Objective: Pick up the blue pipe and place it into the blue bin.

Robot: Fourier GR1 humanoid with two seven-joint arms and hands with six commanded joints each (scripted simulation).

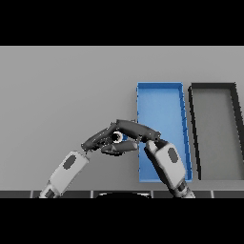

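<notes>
Both dark hands meet low in the frame's center, at the blue bin's [162, 97] left wall. The right hand's [138, 131] fingers seem curled around the blue pipe [123, 137], mostly hidden, likely to carry it rightward. The left hand [97, 139] reaches alongside, fingers straight.

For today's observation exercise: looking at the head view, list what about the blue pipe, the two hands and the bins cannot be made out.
- Blue pipe: only a small blue patch and the white-ringed black end show in the head view; the right hand and left hand cover the rest, so its shape and length are hidden.
- Which hand actually holds the pipe: cannot tell, the fingers overlap.
- Blue bin: the right arm hides part of its near wall.
- Black bin: right wall cut off by the picture's edge.
</notes>
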